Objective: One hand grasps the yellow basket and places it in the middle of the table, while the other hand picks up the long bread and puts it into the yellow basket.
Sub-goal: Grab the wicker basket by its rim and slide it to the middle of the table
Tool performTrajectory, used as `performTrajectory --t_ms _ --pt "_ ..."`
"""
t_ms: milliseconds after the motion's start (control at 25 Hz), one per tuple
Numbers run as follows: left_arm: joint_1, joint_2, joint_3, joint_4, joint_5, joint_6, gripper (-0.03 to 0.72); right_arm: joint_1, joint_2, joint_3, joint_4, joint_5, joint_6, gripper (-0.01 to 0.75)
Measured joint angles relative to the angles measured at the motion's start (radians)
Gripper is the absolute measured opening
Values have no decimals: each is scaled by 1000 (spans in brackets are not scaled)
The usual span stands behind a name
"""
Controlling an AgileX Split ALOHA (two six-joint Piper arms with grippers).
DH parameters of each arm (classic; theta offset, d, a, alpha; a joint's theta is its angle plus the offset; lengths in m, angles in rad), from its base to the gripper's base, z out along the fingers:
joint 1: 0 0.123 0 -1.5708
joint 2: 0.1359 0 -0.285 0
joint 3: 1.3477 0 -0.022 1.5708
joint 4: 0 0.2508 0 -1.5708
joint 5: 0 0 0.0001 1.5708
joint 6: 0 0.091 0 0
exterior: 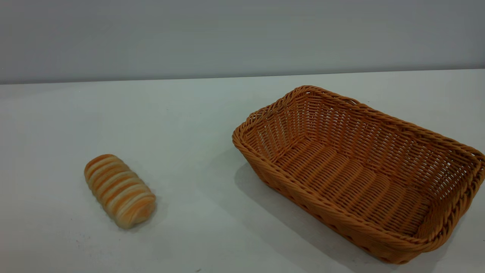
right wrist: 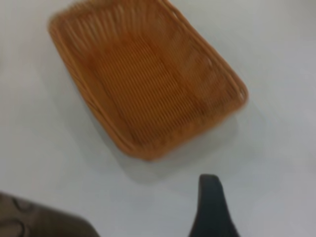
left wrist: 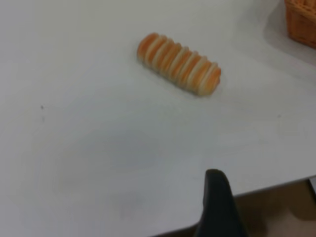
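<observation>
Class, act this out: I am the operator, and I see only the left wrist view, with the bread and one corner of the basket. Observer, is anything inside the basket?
Observer: No. The exterior view shows the yellow basket with nothing in it.
Operator: Where does it sit?
Observer: On the right part of the table, well apart from the long bread at the left.
Operator: Is the other arm holding it?
Observer: No. In the right wrist view, the right pincer hangs clear of the basket.

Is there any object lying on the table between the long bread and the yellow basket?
No. In the exterior view, only bare table separates the long bread from the yellow basket.
</observation>
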Motion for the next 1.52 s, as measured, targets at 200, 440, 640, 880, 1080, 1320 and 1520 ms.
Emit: performTrajectory --t_ms 200,440,640,880,1080,1320,1520 --pt "0 173 -7 -25 -148 -73 554 75 44 0 -12 -164 91 509" --pt "0 455 -7 -72 -376 -95 554 93 284 0 -29 -272 145 509" --pt "0 696 -7 -75 -541 -96 553 93 560 0 -27 -395 174 509" --pt "0 904 -11 -75 -702 -98 552 93 877 -2 -20 -547 238 509" --pt "0 988 -25 -77 -740 -92 552 93 1117 -9 -20 -678 293 509" --pt "0 999 -26 -78 -756 -67 552 93 1348 -74 -20 -703 374 509" --pt "0 999 -26 -78 -753 -65 552 93 1442 -150 -20 -698 458 509"
